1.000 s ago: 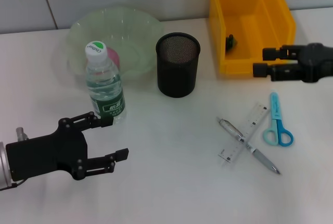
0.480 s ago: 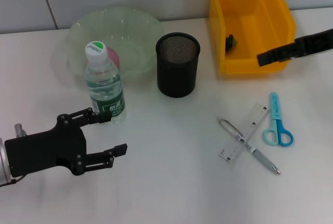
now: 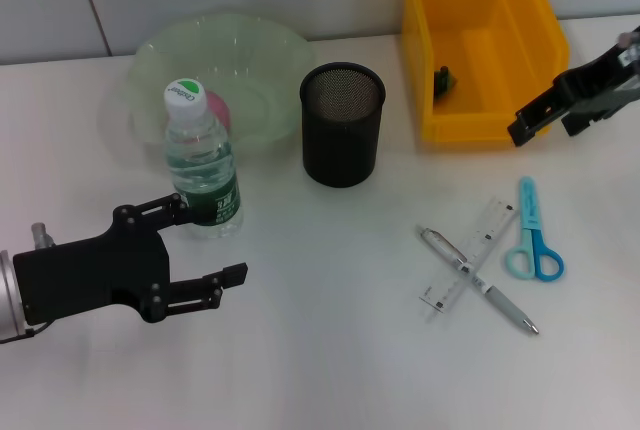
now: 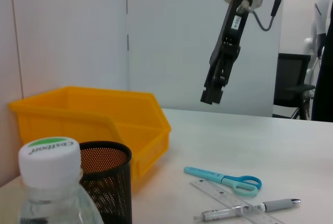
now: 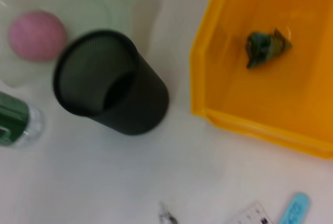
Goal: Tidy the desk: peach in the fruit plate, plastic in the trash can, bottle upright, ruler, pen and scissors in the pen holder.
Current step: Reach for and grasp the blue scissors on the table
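Note:
The bottle stands upright in front of the glass fruit plate, which holds the pink peach. A crumpled plastic scrap lies inside the yellow trash can. The ruler and pen lie crossed on the table, with the blue scissors beside them. The black mesh pen holder looks empty. My left gripper is open just in front of the bottle, holding nothing. My right gripper hangs open in the air by the trash can's front right corner.
In the left wrist view the right gripper hovers above the scissors, ruler and pen. The right wrist view looks down on the pen holder and the plastic. A white wall backs the table.
The right gripper has swung from in front of the trash can toward the right and tilted. The left gripper has shifted slightly, staying open beside the bottle.

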